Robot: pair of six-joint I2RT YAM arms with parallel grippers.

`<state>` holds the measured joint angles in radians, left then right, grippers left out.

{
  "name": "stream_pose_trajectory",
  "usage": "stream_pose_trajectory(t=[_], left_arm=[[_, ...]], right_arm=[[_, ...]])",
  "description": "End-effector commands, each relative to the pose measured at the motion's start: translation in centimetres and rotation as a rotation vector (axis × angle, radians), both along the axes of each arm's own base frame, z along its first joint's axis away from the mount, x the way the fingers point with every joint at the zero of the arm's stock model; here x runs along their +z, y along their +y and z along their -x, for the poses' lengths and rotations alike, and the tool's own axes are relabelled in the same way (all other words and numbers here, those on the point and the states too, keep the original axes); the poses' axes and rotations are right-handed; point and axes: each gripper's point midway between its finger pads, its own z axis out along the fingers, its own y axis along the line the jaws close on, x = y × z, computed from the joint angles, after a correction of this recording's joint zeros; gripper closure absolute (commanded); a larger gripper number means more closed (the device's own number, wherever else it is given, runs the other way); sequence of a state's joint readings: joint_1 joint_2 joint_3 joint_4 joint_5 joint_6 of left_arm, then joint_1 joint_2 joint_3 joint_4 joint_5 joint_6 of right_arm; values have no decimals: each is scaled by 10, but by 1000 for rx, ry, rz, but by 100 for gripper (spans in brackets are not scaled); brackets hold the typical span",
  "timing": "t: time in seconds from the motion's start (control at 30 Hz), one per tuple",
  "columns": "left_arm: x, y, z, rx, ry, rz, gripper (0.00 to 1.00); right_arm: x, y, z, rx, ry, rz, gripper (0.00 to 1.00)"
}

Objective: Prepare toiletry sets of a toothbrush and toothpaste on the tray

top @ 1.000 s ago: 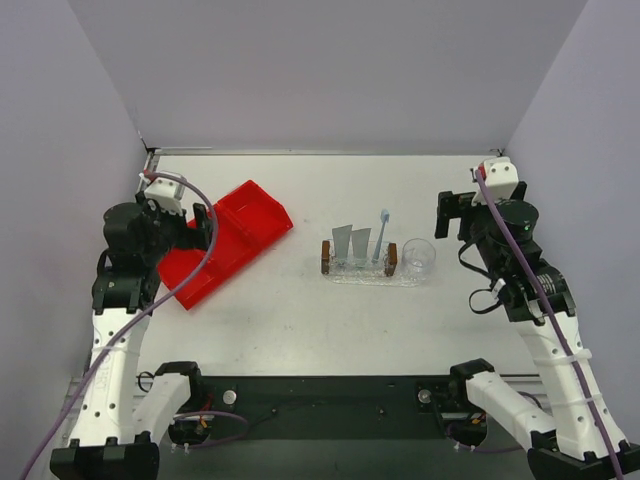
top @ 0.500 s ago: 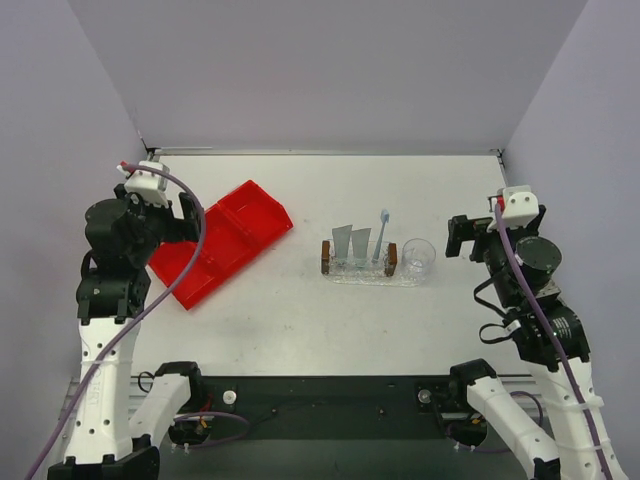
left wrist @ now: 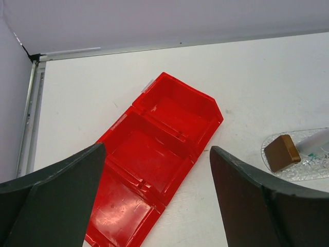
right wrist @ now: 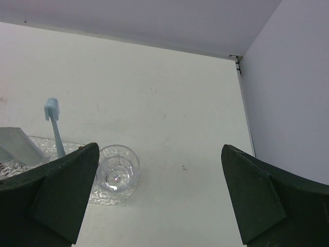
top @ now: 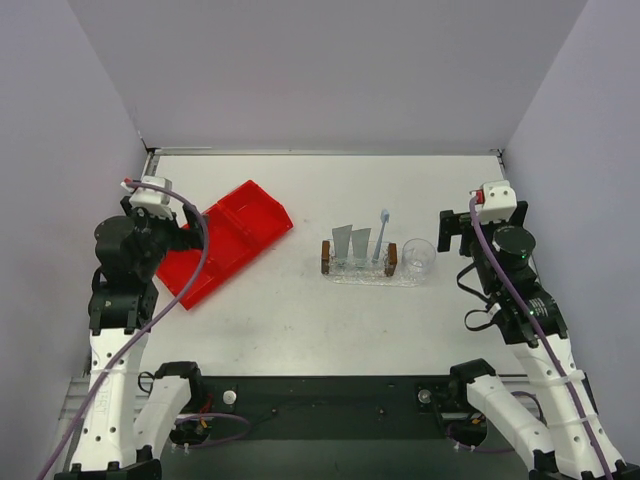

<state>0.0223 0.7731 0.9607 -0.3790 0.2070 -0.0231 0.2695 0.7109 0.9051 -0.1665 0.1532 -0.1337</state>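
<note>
left gripper (left wrist: pixel 158 149) and right gripper (right wrist: pixel 160 148) hover at the table sides, both spread wide, holding nothing. mid-table, the tray (top: pixel 365 279) carries a clear rack (top: pixel 391 258); toothbrush (top: pixel 380 235) and two toothpaste tubes (top: pixel 343 242) stand in it, glass cup (top: pixel 418 257) beside. red bin (top: pixel 225 240) lies off left.

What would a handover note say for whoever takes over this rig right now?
Left gripper: open, empty, by the red bin.
Right gripper: open, empty, right of the glass cup, not touching it.
Toothbrush and two toothpaste tubes stand in the rack on the tray.
Done: apparently one set placed.
Left: red bin looks empty; confirm nothing more is needed.
</note>
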Motion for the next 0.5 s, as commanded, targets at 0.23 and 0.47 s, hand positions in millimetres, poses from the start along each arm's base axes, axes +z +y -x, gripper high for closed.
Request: stream_pose_trajectory(t=[0.23, 0.47], left_arm=[[16, 1, 2, 7, -137, 25, 7], [3, 3, -7, 13, -104, 23, 7]], right_arm=[[-3, -14, -5, -73, -25, 27, 2], [-10, -19, -7, -96, -4, 41, 3]])
